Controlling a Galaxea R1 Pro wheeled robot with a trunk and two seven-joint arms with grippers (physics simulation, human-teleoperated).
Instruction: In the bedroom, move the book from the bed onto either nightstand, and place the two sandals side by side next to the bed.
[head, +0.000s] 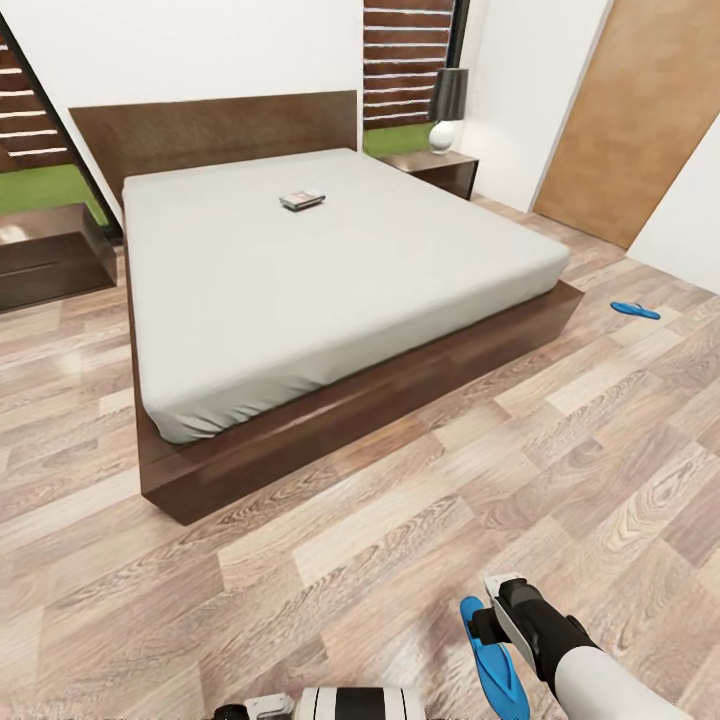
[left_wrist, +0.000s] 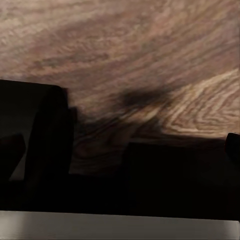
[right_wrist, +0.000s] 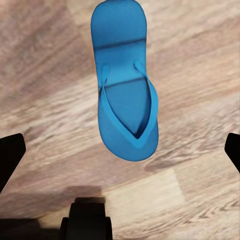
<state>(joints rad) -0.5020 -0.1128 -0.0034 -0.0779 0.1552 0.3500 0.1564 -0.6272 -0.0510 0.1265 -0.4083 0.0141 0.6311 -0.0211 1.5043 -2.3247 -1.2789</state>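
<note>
Right pincer (right_wrist: 120, 150) spread wide above one sandal (right_wrist: 125, 85); left pincer's state hidden in shadow.

Counted things in the bedroom

One low bed with off-white mattress (head: 330, 270), one small dark paperback book (head: 302, 199), two bright blue flip-flop sandals (head: 636, 310) (head: 500, 672), two dark reddish-brown nightstands (head: 50, 255) (head: 435, 170), one white-based table lamp (head: 446, 110).

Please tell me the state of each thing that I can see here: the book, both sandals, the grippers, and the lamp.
book: lying flat on the bed, not yet moved.
near sandal: flat on the floor, strap side up, beside the right gripper, not held.
far sandal: flat on the floor, apart from the bed.
right gripper: open.
left gripper: cannot tell.
lamp: upright on the nightstand.
</note>
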